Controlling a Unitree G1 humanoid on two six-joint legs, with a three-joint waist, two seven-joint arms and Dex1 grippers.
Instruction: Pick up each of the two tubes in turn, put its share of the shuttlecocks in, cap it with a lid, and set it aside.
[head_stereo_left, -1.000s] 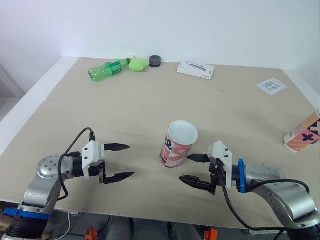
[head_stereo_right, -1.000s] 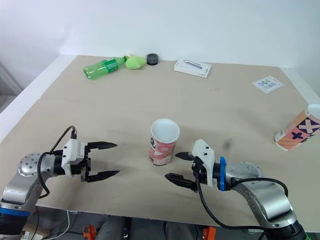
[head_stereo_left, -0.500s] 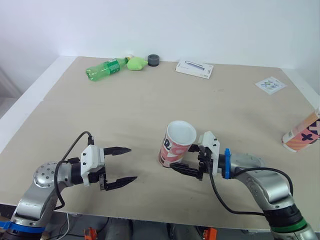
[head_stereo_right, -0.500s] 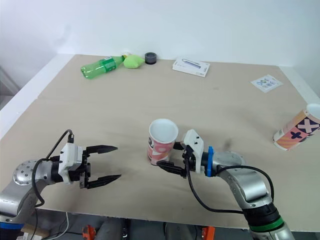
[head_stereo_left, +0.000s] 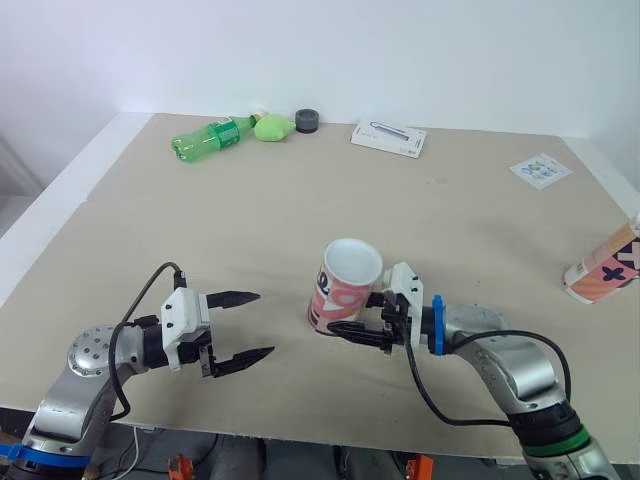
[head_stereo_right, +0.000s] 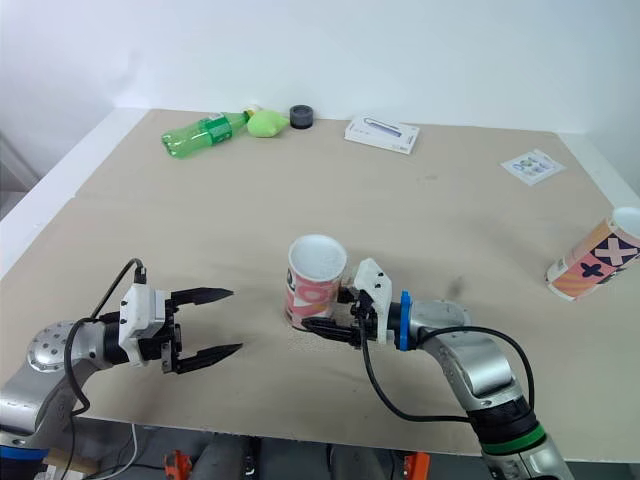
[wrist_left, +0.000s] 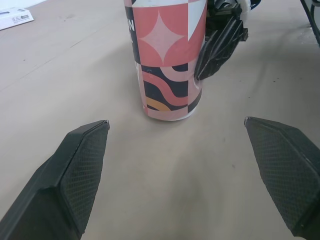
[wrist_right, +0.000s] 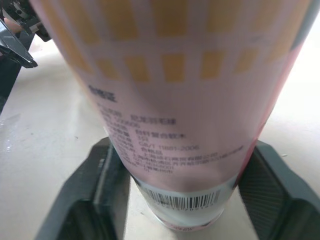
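Currently the right jaws hold the tube (head_stereo_left: 343, 293) low down, one finger (wrist_right: 102, 185) on either side near its base. The tube stands upright on the surface (head_stereo_left: 300, 210). The left jaws are spread wide and empty, with the tube ahead of them and apart.

Risks, as judged:
- The grip sits far below the tube's middle, so a lift could let it pivot or topple.
- The glossy wall may slide between the pads.
- A hard squeeze might dent the thin wall, as the open mouth is unbraced.

Tube: tall cylinder of smooth printed card, pink and red, white inside, barcode near the foot.
Pads (wrist_left: 80, 165): black, fine cross-hatch.
Surface: matte beige board.
Second tube (head_stereo_left: 602, 270): well outboard of the right jaws.
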